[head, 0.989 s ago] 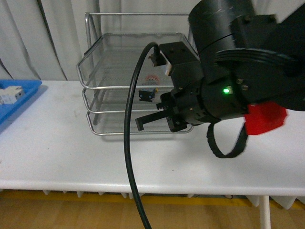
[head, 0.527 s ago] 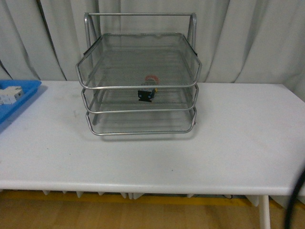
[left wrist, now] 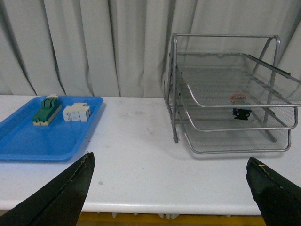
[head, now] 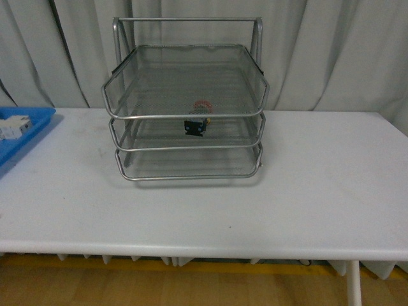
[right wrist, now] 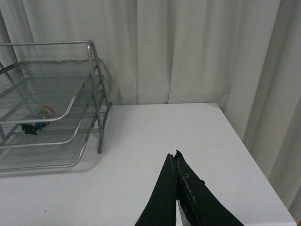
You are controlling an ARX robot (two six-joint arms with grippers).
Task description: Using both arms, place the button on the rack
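Observation:
The silver three-tier wire rack stands at the back of the white table. The button, red cap on a dark body, rests on the rack's middle tier; it also shows in the left wrist view as the button and in the right wrist view as the button. No arm appears in the front view. My left gripper is open and empty, back near the table's front edge, well short of the rack. My right gripper is shut and empty, over bare table to the right of the rack.
A flat blue tray lies at the table's left, holding a green-and-cream switch block and a white terminal block. Its corner, the blue tray, shows in the front view. Curtains hang behind the table.
One second ago the right arm filled the front view near the rack's right side. It has since drawn back out of that view. The button stays on the middle tier.

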